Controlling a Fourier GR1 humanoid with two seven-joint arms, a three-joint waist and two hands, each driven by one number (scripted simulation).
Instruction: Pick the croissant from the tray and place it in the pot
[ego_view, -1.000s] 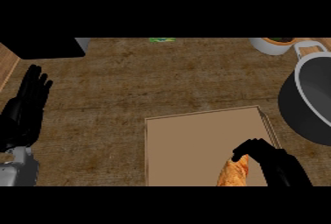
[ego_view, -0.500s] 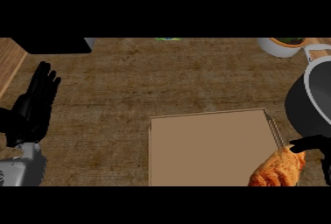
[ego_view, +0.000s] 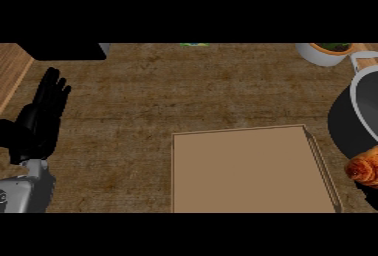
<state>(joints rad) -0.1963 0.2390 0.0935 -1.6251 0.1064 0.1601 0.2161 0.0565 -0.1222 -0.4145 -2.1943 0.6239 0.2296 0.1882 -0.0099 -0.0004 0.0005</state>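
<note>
The golden croissant (ego_view: 364, 167) shows at the view's right edge, in front of the black outer wall of the pot (ego_view: 341, 125) and just right of the tray. The pot's grey inside (ego_view: 367, 97) lies above it. Only a dark sliver of my right hand (ego_view: 371, 193) shows under the croissant, curled on it; the rest is out of view. The flat brown tray (ego_view: 247, 170) has nothing on it. My left hand (ego_view: 40, 120) rests open at the left edge, fingers up.
A white bowl (ego_view: 323, 54) stands at the back right, beside the pot's grey metal handle (ego_view: 365, 59). A black object (ego_view: 63, 50) sits at the back left. A lighter wooden strip (ego_view: 11, 70) runs along the left. Brown countertop (ego_view: 184, 90) stretches behind the tray.
My right hand has carried the croissant off the tray and to the right, up against the pot, and has nearly left the view. The left hand has stayed open.
</note>
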